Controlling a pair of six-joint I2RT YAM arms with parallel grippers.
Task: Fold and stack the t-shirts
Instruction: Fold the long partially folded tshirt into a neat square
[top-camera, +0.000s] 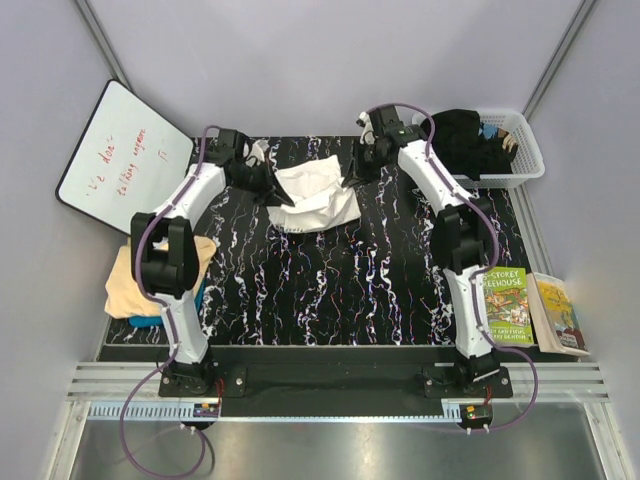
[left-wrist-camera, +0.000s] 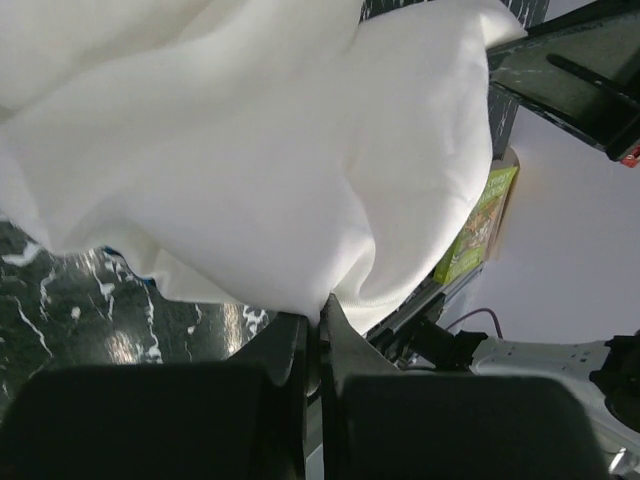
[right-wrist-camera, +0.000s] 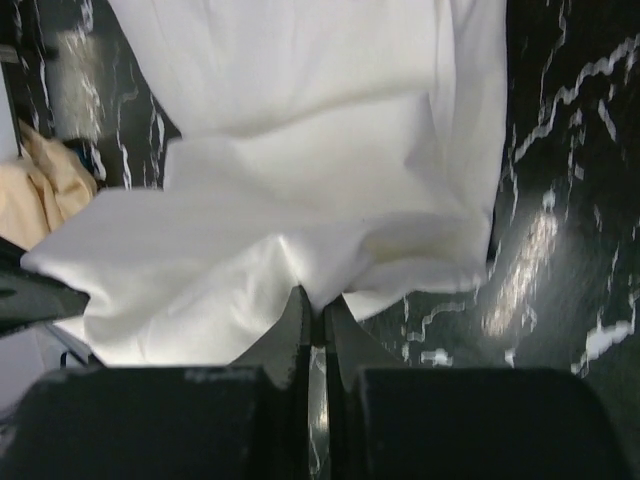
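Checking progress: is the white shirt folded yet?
No: the white shirt is crumpled, pinched by the left gripper and right gripper.

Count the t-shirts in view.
3: white t-shirt far centre, held by left tool and right tool; peach t-shirt at the left edge; teal t-shirt beneath it. Dark cloth in the basket may be more.

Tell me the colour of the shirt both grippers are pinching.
White, with no print in view; the shirt shows best in the right wrist view.
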